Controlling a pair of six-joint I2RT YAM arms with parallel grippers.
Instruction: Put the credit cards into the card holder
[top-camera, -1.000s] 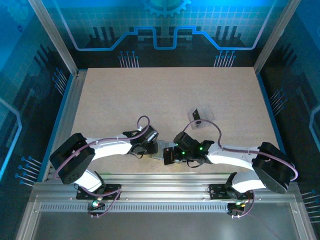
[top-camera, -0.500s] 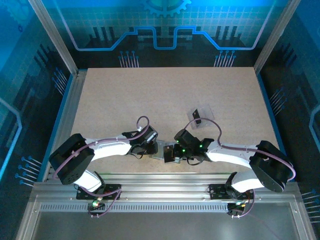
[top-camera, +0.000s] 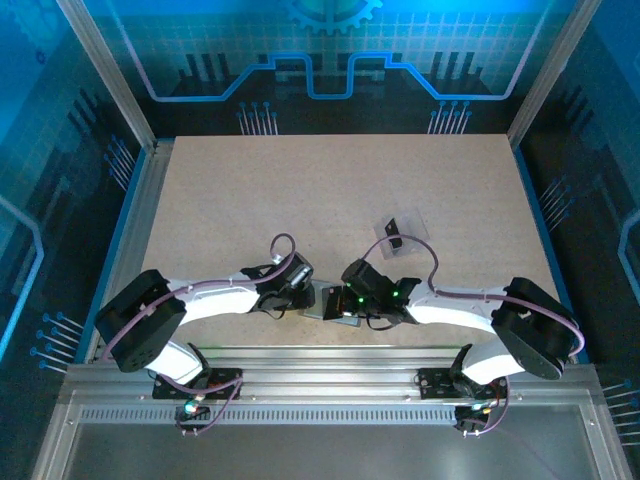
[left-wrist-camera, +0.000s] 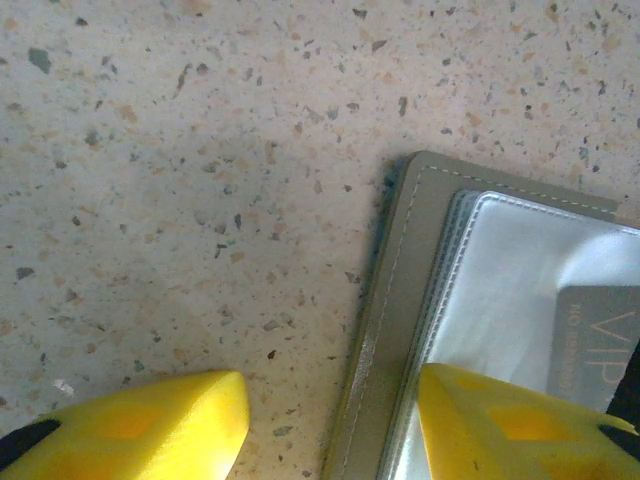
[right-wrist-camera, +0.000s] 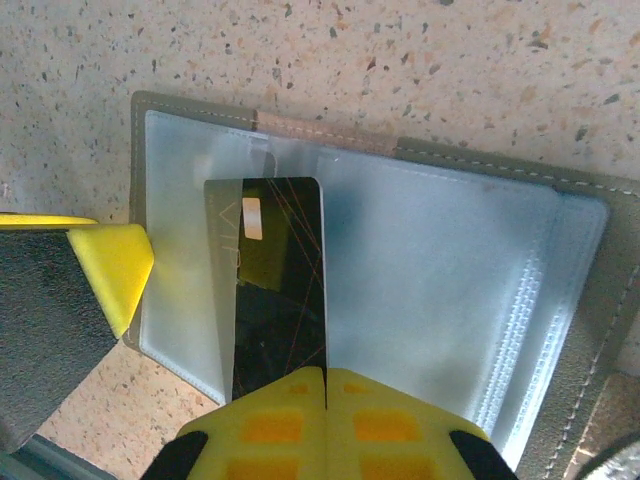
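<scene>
At the near edge of the table (left-wrist-camera: 180, 180), midway between the 2 arms, the black credit card (right-wrist-camera: 275, 280) lies over the open card holder (right-wrist-camera: 450, 300), its left long edge already under the clear sleeve of the panel on the left of the right wrist view. Its long axis points straight out from the right hand (right-wrist-camera: 325, 385), which is pinched closed on the card's near short end, while the left long edge leads into the sleeve. The likely next move is a sideways push to the left, across the card's length, and that depends on the card staying parallel to the sleeve's seams. The holder lies flat, its 2 panels spread sideways across the card's direction. The left hand (left-wrist-camera: 330, 425) stands partly open astride the holder's outer edge, with 1 finger (left-wrist-camera: 150, 420) over bare table and the other over the sleeve. It looks placed to steady the case, though contact is unclear. Farther back sits a clear plastic box (top-camera: 401, 232), well apart.
</scene>
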